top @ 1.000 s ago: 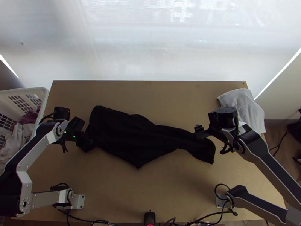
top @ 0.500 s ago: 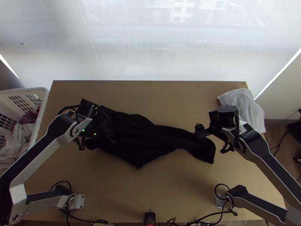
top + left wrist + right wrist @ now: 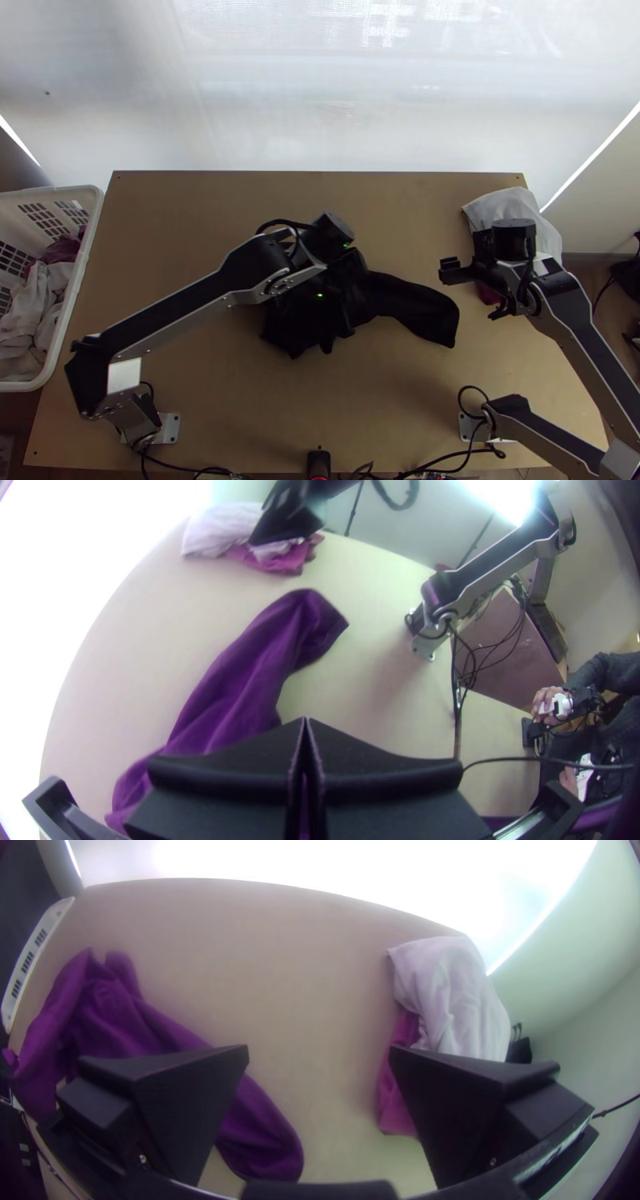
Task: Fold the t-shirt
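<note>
The t-shirt, black in the top view point(image 3: 412, 308) and purple in the left wrist view point(image 3: 233, 687) and right wrist view point(image 3: 127, 1023), lies bunched around mid-table, with a narrower part stretching right. My left gripper point(image 3: 346, 294) is over the bunched part and partly covers it; in the left wrist view the left gripper point(image 3: 305, 721) is shut, with purple cloth showing at its fingers. To the right of the narrow end, my right gripper point(image 3: 472, 290) stands open above the table; in the right wrist view the right gripper point(image 3: 320, 1050) has its fingers wide apart, apart from the shirt.
A white and pink cloth pile point(image 3: 453, 987) lies at the table's back right, partly under the right arm. A white basket of clothes point(image 3: 58, 320) stands at the left edge. Bare wood point(image 3: 200, 208) spans the back left.
My left gripper has moved right from the shirt's left end, and that end has come along, bunching the cloth toward the middle. The right gripper has shifted slightly right.
</note>
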